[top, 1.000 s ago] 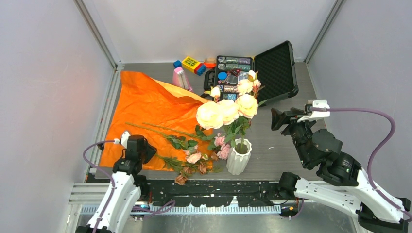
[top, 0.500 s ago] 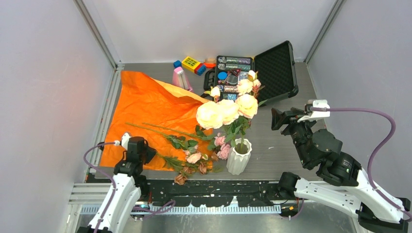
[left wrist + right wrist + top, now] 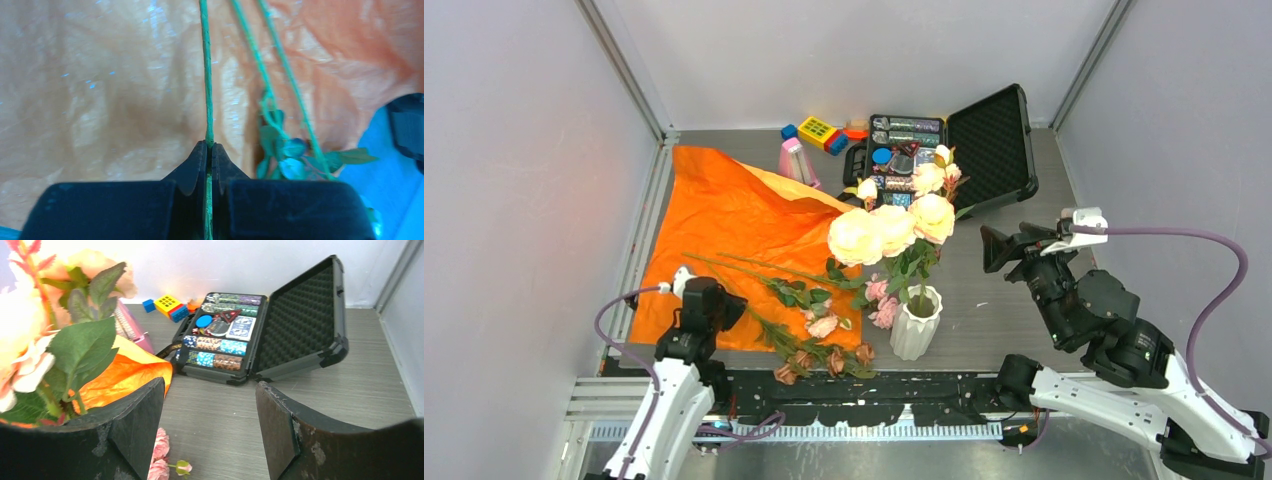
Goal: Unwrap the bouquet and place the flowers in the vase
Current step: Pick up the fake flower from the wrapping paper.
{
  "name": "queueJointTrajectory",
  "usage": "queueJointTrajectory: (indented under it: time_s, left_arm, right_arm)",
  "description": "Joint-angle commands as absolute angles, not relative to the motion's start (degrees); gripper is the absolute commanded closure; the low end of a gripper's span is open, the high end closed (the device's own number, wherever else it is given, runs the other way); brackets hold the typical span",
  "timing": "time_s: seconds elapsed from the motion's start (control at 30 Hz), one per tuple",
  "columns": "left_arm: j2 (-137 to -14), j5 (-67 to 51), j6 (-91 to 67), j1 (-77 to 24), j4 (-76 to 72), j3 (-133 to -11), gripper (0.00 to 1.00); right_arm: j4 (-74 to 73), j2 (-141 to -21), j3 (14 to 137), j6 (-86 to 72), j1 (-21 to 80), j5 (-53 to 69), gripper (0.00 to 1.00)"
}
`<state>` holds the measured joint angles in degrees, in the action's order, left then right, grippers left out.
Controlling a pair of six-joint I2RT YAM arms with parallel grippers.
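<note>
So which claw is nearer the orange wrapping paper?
Left. The left claw sits over the orange paper, shut on a flower stem; the right claw hangs open past the vase.

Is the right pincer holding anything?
No, the right pincer is empty, its jaws standing wide apart.

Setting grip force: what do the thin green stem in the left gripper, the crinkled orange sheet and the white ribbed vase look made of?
Thin green stem: matte, rough-textured, probably wrapped wire or plastic.
Crinkled orange sheet: thin paper or film, creased, with glints of sheen.
White ribbed vase: smooth and fluted, ceramic or plastic; cannot tell which.
</note>
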<state>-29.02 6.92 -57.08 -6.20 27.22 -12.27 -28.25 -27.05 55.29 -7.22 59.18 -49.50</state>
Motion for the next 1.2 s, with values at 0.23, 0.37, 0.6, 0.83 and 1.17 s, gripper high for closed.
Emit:
queueJointTrajectory:
  time_s: [0.23,0.37,0.6,0.83,1.17]
  left_arm:
    - [-23.82,-0.61,-63.84,-5.91,22.49,-23.60,1.00]
    - [-23.45,-5.12,-64.52,-5.89,21.97,-27.40,1.00]
    - [-27.03,-13.97,-63.07,-5.89,20.28,-34.03,1.00]
    - [-30.06,-23.59,-63.93,-5.93,17.73,-38.65,1.00]
    - [-31.60,-39.23,-67.81,-5.89,14.88,-39.91,1.00]
  right_arm:
    - [-26.84,-28.50,59.86,-5.08,59.41,-24.36,0.25]
    - [-28.00,-31.11,62.26,-6.06,59.41,-17.41,0.25]
    - [-28.55,-30.81,64.43,-8.87,59.41,-11.17,0.26]
    - [-32.92,-30.86,68.06,-12.85,59.41,-1.51,0.28]
    - [-42.06,-39.16,71.61,-13.84,59.41,14.58,0.29]
